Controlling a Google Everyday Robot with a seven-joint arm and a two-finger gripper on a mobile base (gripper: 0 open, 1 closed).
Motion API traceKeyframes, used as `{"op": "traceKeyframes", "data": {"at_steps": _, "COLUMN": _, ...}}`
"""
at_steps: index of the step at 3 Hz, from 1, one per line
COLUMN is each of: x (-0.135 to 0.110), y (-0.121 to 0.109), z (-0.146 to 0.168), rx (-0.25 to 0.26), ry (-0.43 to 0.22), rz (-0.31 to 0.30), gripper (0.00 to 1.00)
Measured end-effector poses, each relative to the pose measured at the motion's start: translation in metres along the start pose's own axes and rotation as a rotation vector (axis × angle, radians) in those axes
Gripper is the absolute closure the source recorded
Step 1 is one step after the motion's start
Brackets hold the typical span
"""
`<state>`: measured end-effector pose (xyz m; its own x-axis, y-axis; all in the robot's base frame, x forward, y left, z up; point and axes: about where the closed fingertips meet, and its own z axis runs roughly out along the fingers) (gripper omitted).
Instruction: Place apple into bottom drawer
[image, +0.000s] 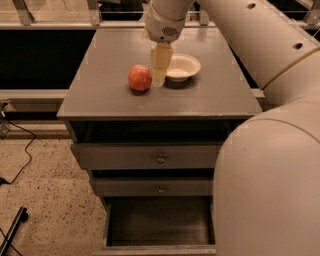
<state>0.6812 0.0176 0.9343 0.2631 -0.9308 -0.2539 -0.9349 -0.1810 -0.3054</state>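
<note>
The red-orange apple (140, 77) sits on the grey cabinet top (110, 95), left of centre. My gripper (160, 75) hangs over the cabinet top just right of the apple, between it and the cream bowl (183, 66), its tips well above the surface. It holds nothing that I can see. The bottom drawer (159, 226) is pulled open below, showing its dark wood interior, and nothing shows inside it.
Two upper drawers with small round knobs (160, 159) are slightly ajar. My large white arm (270, 165) fills the right side of the view. Cables (15, 165) and a dark rod lie on the speckled floor at left. A railing runs behind the cabinet.
</note>
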Motion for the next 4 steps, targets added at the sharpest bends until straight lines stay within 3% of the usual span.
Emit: {"op": "traceKeyframes", "data": {"at_steps": 4, "x": -0.006, "y": -0.005, "z": 0.051, "rx": -0.085, "ry": -0.023, "rz": -0.029, "gripper": 0.0}}
